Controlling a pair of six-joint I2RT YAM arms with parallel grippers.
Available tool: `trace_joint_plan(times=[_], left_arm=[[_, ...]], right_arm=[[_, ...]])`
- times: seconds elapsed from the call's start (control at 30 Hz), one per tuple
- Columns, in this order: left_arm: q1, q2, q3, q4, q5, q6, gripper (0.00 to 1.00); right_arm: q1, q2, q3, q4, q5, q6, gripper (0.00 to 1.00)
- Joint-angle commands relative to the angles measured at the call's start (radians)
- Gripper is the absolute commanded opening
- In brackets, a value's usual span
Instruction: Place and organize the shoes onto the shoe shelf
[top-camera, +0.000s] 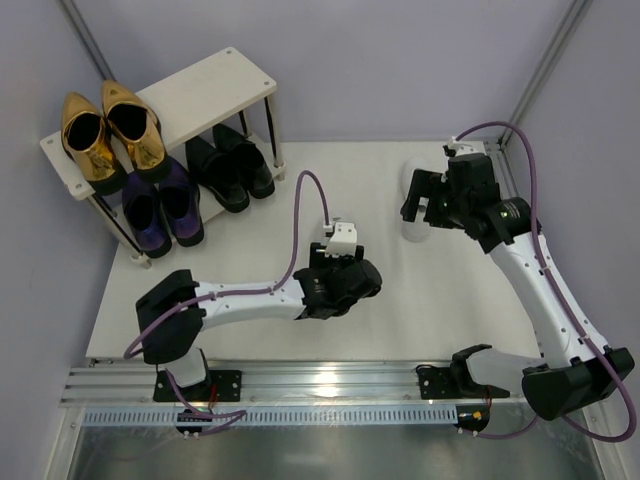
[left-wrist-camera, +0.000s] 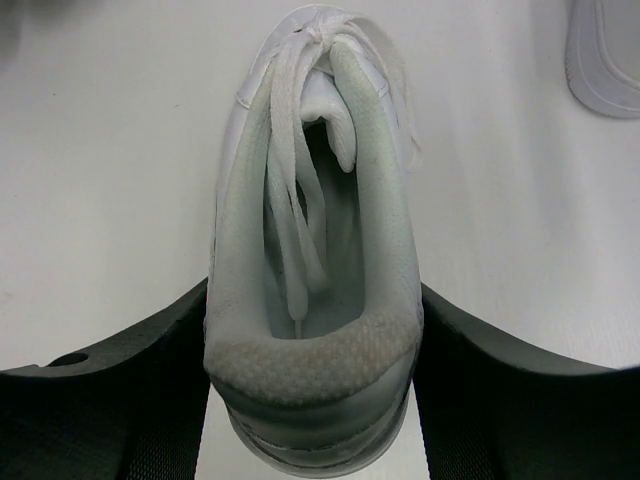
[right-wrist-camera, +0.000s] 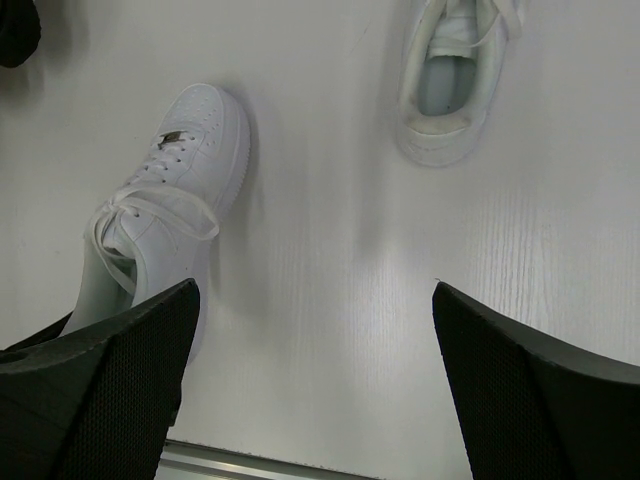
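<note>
Sneaker handling looks easy: the white sneaker (left-wrist-camera: 310, 340) appears light, with a soft padded collar above a firmer heel and rubber sole. The heel is therefore the sensible place to grip, though the loose laces could snag. The left pincer (left-wrist-camera: 312, 295) is clenched on that heel, one finger against each side. This shoe sits on the worktop (top-camera: 420, 300), well apart from the shoe shelf (top-camera: 225, 80), off its right end and nearer the arm bases. The right pincer (right-wrist-camera: 315, 288) hangs released, fingers spread wide, over the second sneaker (right-wrist-camera: 175, 190), farther right of the shelf. No brand or writing is readable, and a small metal lace tag (right-wrist-camera: 170, 138) is too small to make out.
</note>
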Motion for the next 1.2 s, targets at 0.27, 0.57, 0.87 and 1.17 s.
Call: trace_joint_plan(times=[0.27,0.57,0.87,1.17], left_arm=[[0.020,0.147,-0.076,-0.056,0.129,-0.228,0.07],[0.020,0.118,-0.011,-0.150,0.089,-0.314,0.97],[0.073,0.065,0.008,-0.090,0.109,-0.241,1.00],[0.103,0.093,0.008,-0.036,0.203,-0.228,0.96]], right_arm=[[-0.025,-0.035,-0.024,0.000,-0.040,-0.025,0.98],[-0.031,-0.024,-0.048,0.012,-0.058,-0.022,0.98],[-0.031,-0.016,-0.039,0.009,-0.057,-0.030,0.98],[-0.029,-0.013,-0.036,0.007,-0.057,-0.032,0.98]])
